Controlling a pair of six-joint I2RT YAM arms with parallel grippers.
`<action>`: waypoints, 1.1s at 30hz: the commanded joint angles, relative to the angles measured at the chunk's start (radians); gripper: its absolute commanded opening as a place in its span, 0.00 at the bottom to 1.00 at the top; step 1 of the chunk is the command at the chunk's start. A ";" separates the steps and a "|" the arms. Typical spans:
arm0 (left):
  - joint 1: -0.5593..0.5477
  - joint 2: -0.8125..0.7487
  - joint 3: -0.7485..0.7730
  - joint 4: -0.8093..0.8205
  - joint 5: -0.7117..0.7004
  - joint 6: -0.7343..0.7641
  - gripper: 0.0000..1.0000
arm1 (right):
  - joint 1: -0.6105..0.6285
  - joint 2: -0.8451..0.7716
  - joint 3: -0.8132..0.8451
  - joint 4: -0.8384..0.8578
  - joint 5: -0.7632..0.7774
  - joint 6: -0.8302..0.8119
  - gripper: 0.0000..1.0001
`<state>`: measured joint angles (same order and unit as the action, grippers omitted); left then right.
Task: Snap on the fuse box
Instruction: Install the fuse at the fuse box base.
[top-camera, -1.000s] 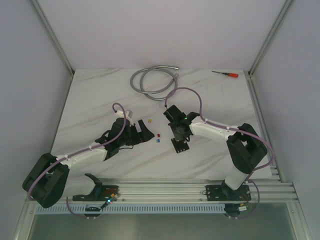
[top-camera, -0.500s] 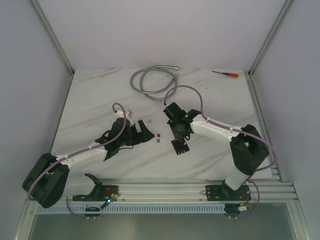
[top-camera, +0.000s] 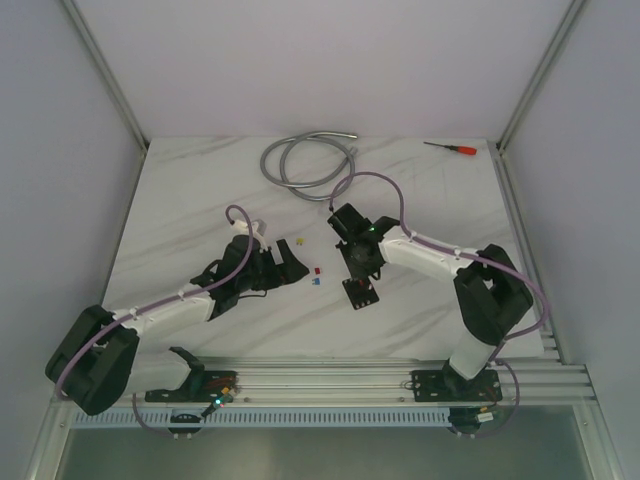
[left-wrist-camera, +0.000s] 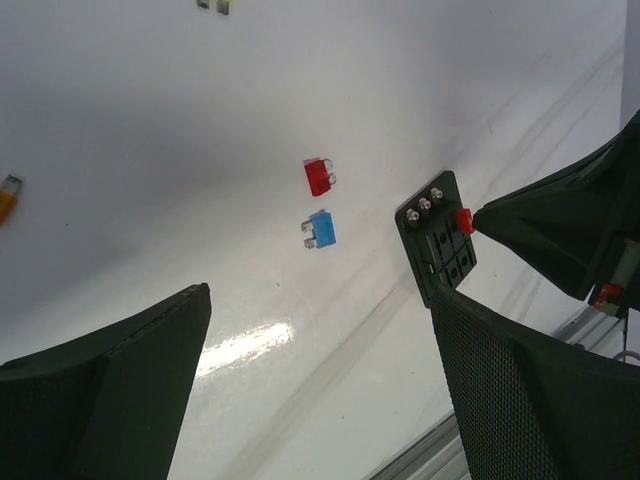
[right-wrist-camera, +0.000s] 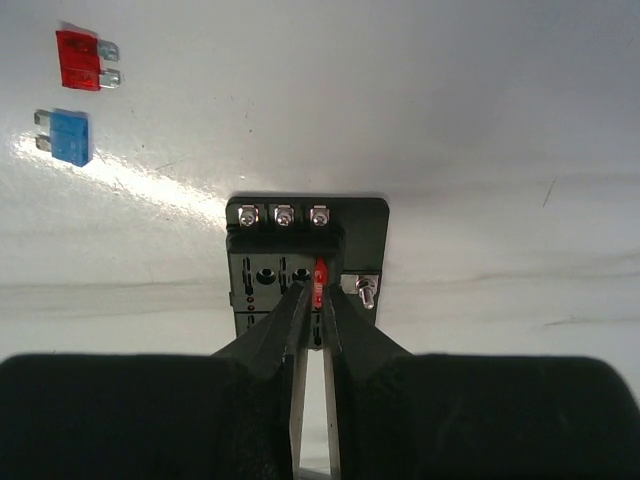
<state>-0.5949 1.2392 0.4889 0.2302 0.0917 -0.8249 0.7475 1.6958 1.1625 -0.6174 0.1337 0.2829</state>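
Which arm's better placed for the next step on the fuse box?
Right. The right pincer sits over the small black square plastic fuse box, tips at a red fuse in one slot. The left pincer hangs open off to the side, apart from it.

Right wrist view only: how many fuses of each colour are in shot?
Red: 2, a loose red fuse and a slotted red fuse in the fuse box
Blue: 1, the blue fuse
Total: 3
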 joint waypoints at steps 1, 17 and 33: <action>0.006 0.011 0.030 -0.012 -0.005 0.017 1.00 | -0.005 0.027 0.022 -0.026 -0.011 -0.012 0.15; 0.005 0.000 0.025 -0.012 -0.009 0.019 1.00 | -0.013 0.103 0.014 -0.053 -0.033 -0.033 0.00; 0.006 -0.012 0.019 -0.015 -0.017 0.022 1.00 | -0.011 0.274 -0.093 -0.087 -0.009 -0.048 0.00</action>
<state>-0.5949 1.2423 0.4927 0.2268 0.0914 -0.8169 0.7387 1.7866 1.2030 -0.6636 0.1204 0.2379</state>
